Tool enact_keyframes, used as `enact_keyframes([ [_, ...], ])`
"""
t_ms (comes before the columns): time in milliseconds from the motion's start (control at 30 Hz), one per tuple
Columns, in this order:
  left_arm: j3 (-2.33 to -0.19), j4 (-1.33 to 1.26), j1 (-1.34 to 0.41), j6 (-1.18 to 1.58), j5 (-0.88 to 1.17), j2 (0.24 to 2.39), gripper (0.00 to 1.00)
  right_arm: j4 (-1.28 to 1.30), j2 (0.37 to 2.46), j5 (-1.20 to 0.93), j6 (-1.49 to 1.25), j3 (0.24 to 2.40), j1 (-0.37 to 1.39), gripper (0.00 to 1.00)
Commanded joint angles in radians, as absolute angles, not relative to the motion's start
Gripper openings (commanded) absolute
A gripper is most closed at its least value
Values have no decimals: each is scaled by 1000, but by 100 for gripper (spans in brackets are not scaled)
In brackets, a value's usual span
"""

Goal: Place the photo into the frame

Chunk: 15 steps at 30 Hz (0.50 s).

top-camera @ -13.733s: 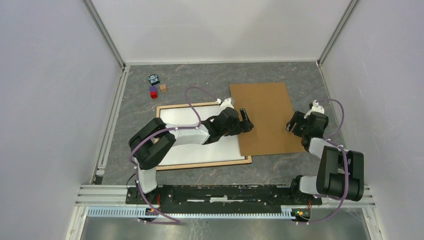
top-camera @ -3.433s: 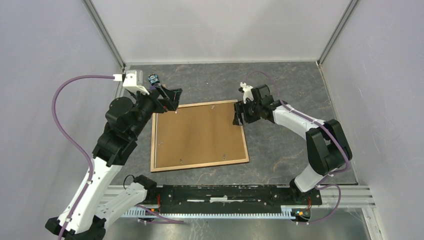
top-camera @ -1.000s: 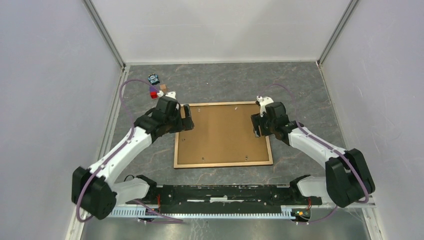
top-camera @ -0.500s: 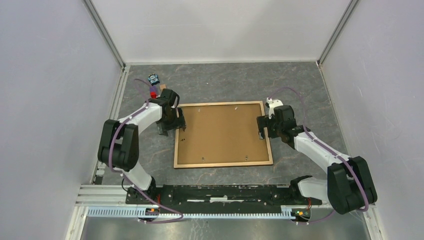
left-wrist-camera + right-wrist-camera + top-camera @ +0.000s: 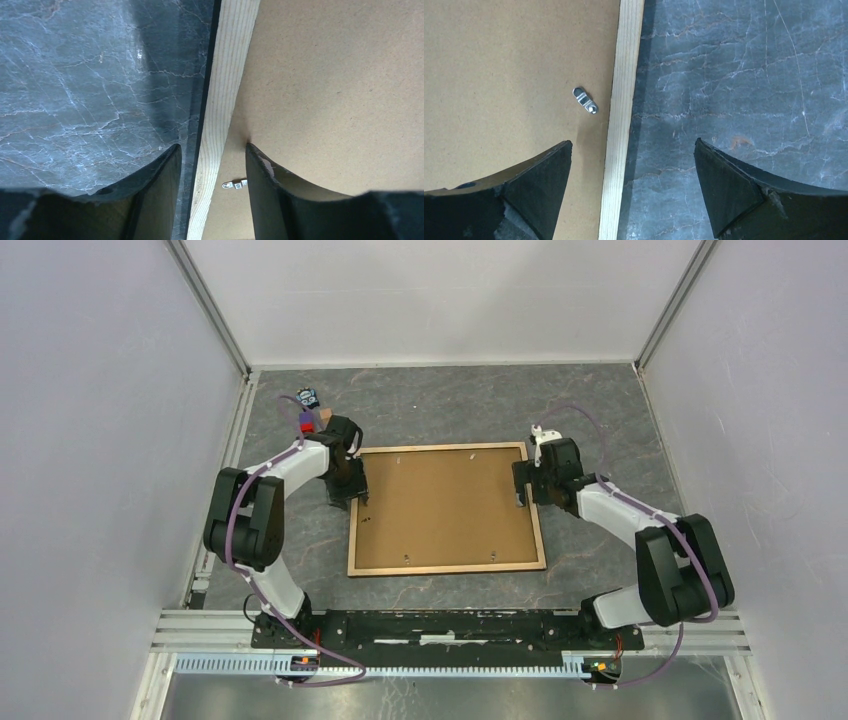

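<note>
The frame (image 5: 447, 568) lies back up on the grey table, its light wood rails round a brown backing board (image 5: 445, 505). The photo is hidden. My left gripper (image 5: 345, 495) stands over the left rail near the far corner. In the left wrist view the left gripper (image 5: 211, 146) is open, with the rail (image 5: 227, 75) between its fingers and a small gap on each side; a metal clip (image 5: 235, 184) shows on the board. My right gripper (image 5: 522, 485) is wide open over the right rail (image 5: 629, 60), one finger above the board (image 5: 499, 75) near a clip (image 5: 585, 100).
A small blue-black object (image 5: 307, 398) and a red block (image 5: 305, 426) sit at the back left, just behind the left arm. An aluminium rail (image 5: 225, 480) runs along the left wall. White walls close in three sides.
The left arm has folded in over the frame's left rail and its jaws have narrowed. The right gripper has opened wider and slid a little to the left. The frame has not moved.
</note>
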<state>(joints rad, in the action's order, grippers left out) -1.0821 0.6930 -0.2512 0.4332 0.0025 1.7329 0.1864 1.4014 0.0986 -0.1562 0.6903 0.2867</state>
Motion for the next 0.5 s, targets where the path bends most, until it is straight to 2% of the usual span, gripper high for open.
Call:
enact_keyframes([
  [0,-1100,706,-256,379,5,1749,53,158,1438,81,-163,753,285,96],
  [67,-1101,707,-257,379,7,1750,48,130,1453,60,-168,756,285,93],
  [333,-1098,714,-258,383,3,1744,44,102,1533,102,-203,792,288,77],
  [467,-1097,715,-261,387,3,1745,43,93,1560,112,-231,801,294,74],
])
